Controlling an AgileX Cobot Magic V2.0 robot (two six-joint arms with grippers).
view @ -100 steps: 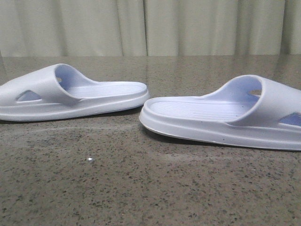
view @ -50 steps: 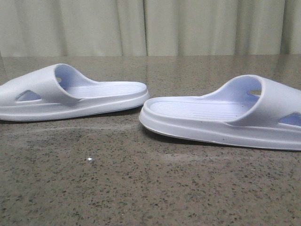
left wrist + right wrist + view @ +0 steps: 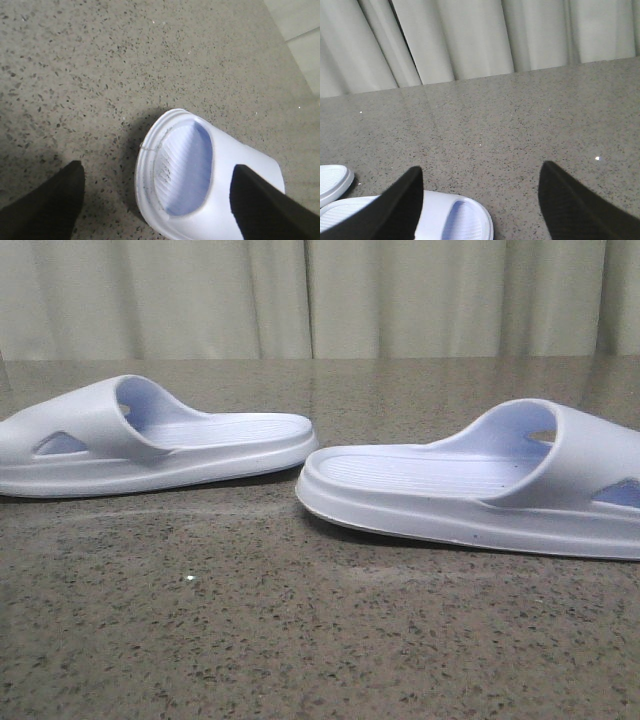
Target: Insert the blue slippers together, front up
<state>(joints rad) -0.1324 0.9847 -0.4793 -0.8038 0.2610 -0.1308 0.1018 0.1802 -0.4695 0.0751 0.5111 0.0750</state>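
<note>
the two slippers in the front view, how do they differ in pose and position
The left slipper has its strap at the left and its open footbed end pointing right; the right slipper is mirrored, strap at the right. The left slipper lies farther back on the table; the right slipper sits nearer the camera and looks larger. Their open ends nearly meet at mid-frame. Both are pale blue-white, sole down, with ribbed footbeds and triangular strap cutouts.

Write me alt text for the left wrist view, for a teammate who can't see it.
The open left gripper hangs above one pale blue slipper lying on the speckled stone table, its dark fingers wide apart. The slipper's ribbed footbed faces the camera.
</note>
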